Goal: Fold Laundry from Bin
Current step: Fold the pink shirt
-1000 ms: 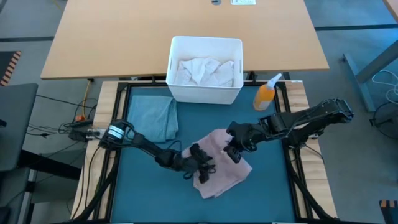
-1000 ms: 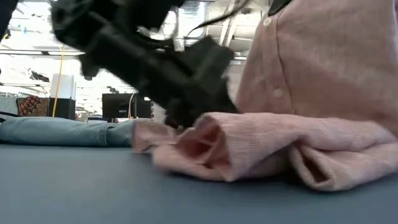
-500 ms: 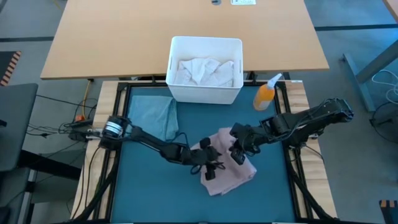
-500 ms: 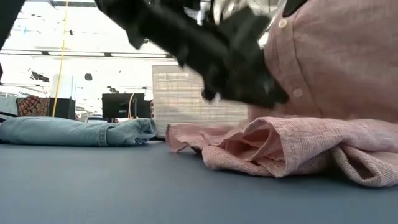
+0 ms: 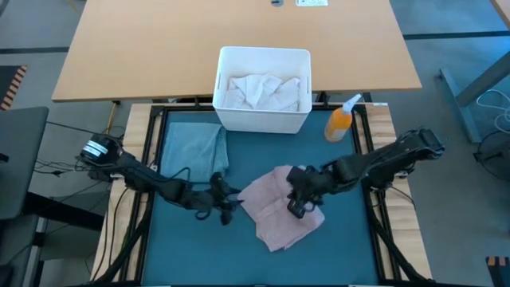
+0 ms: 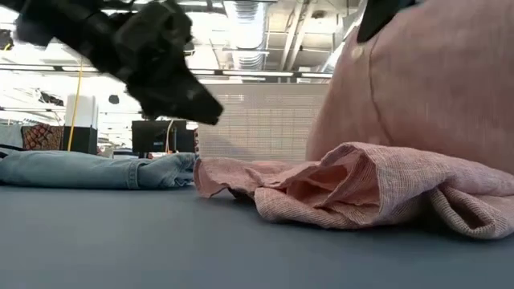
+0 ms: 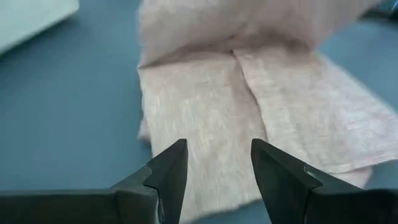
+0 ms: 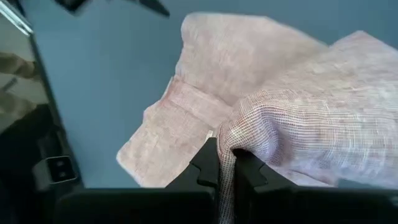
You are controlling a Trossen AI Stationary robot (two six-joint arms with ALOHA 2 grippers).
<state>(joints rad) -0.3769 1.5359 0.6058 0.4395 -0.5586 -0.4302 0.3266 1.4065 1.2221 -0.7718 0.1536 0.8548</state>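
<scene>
The pink buttoned shirt (image 5: 280, 209) is lying mid-mat, right of the folded jeans (image 5: 194, 149). The right gripper (image 5: 296, 204) is pinching its fold (jaws closed on cloth); it should be drawing evenly. The left gripper (image 5: 226, 206) is hovering open, empty, just left.

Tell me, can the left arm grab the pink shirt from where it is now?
Probably yes. The left gripper is open and empty, right beside the pink shirt, with only bare mat between. The right gripper is shut on the shirt's other side, out of its way.
</scene>
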